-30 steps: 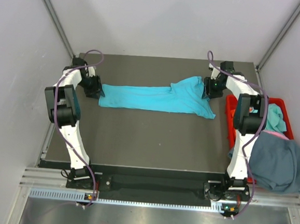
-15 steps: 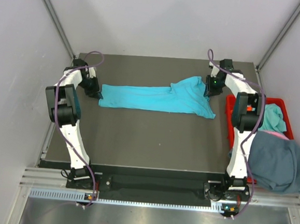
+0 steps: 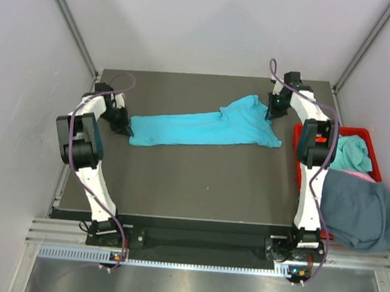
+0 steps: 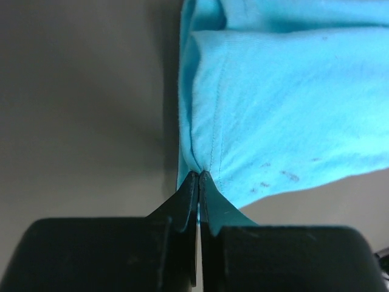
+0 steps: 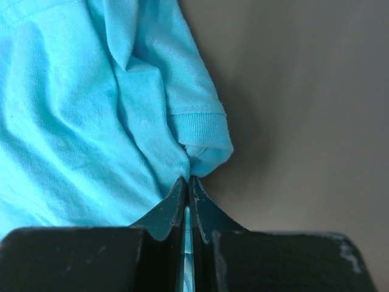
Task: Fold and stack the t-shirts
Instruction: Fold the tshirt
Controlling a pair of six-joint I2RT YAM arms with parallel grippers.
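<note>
Dark tabletop: turquoise t-shirt stretched left-right; left end effector clamps hem, right end effector clamps sleeve.

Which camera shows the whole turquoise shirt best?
Top external: it shows the turquoise t-shirt full length, between the left gripper and right gripper. The wrist views show only pinched ends: left a hemmed corner, right a sleeve cuff.

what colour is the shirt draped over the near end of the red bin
The shirt is slate blue-grey, seen best in the top external view.
</note>
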